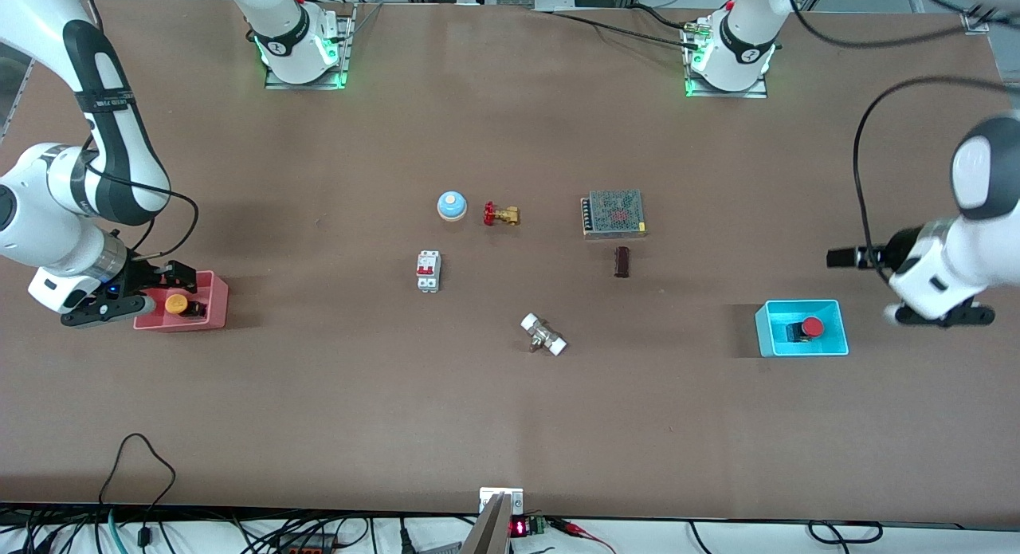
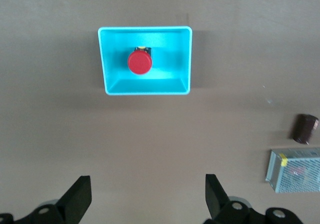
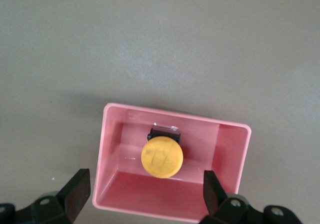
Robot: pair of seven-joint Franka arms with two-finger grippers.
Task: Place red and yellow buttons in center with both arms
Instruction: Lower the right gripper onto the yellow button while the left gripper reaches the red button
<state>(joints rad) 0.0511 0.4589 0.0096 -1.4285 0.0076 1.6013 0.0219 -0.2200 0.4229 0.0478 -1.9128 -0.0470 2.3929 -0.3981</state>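
Observation:
The orange-yellow button (image 1: pixel 177 304) stands in a pink bin (image 1: pixel 209 319) at the right arm's end of the table. My right gripper (image 1: pixel 159 287) hovers open over that bin's outer edge. In the right wrist view its fingers (image 3: pixel 77 190) straddle the bin (image 3: pixel 230 149), with the button (image 3: pixel 161 157) just ahead. The red button (image 1: pixel 811 327) stands in a cyan bin (image 1: pixel 777 339) at the left arm's end. My left gripper (image 1: pixel 944 315) hangs open and empty over bare table beside that bin. In the left wrist view the bin (image 2: pixel 112 79) and button (image 2: pixel 139 62) lie ahead of the gripper (image 2: pixel 147 199). The centre tabletop (image 1: pixel 518 275) is bare brown.
Around the centre lie a blue bell (image 1: pixel 452 206), a brass valve with a red handle (image 1: pixel 500 214), a metal power supply (image 1: pixel 613 213), a dark brown cylinder (image 1: pixel 622 261), a white circuit breaker (image 1: pixel 428 271) and a white-ended fitting (image 1: pixel 543 335).

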